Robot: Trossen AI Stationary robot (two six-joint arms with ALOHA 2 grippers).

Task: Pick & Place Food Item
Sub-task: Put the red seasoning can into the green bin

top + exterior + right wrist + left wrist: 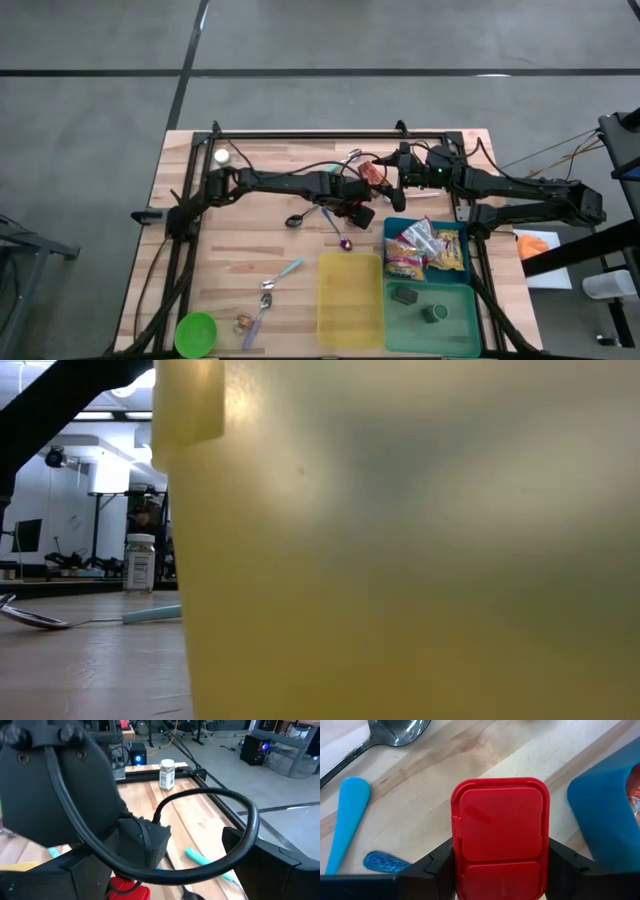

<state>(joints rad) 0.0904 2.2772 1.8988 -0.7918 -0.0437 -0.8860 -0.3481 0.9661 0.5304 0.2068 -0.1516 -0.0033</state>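
- Pinched between the left gripper's (500,877) two dark fingers, a red lidded container (499,835) fills the left wrist view, held above bare wood with the blue bin (607,820) at its 3 o'clock.
- From above, that gripper (358,214) hangs mid-table, just beside the blue bin (392,226) of snack packets (425,248), with the yellow bin (350,298) at 6 o'clock.
- Right gripper (408,180) waits at 1 o'clock of the left one, fingers spread, holding nothing.
- My judgement: carry the container level and let go only once it is fully over the chosen bin, clear of its rim.
- Only the wrist view shows the grip itself; the low view is almost wholly blocked by the yellow bin's wall (400,560), showing just a spoon (40,618) and a small bottle (140,562).
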